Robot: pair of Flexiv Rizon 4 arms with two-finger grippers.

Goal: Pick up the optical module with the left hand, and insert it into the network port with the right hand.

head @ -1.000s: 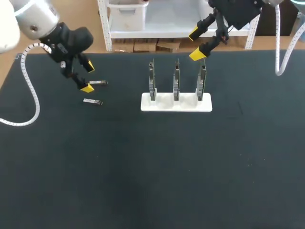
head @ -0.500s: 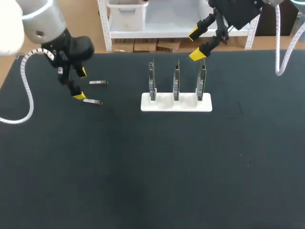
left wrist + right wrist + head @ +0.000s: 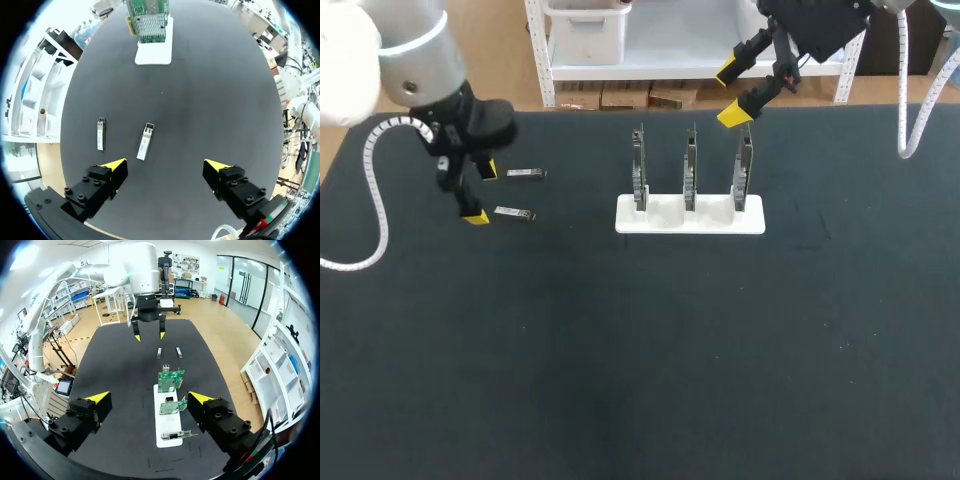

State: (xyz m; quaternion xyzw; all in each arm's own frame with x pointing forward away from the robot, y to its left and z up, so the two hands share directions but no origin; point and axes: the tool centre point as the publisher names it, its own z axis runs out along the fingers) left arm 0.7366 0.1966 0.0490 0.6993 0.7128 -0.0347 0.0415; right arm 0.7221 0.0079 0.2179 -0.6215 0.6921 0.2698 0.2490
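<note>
Two small silver optical modules lie on the black table, one farther back (image 3: 526, 173) (image 3: 100, 134) and one nearer (image 3: 515, 213) (image 3: 145, 141). My left gripper (image 3: 481, 193) (image 3: 166, 166) hovers open just to their left; both modules lie ahead of its fingers, with nothing between them. The white stand (image 3: 690, 214) (image 3: 170, 415) holds three upright network cards, the right one (image 3: 744, 168) below my right gripper. My right gripper (image 3: 731, 95) (image 3: 149, 398) hangs open and empty high behind the stand.
The stand's three cards rise as thin obstacles at the table's back middle. The table's back edge (image 3: 620, 108) runs just behind the stand and the modules.
My left gripper has moved left and toward the front, from over the far module to beside the near one, turning as it went. The right arm has kept still.
</note>
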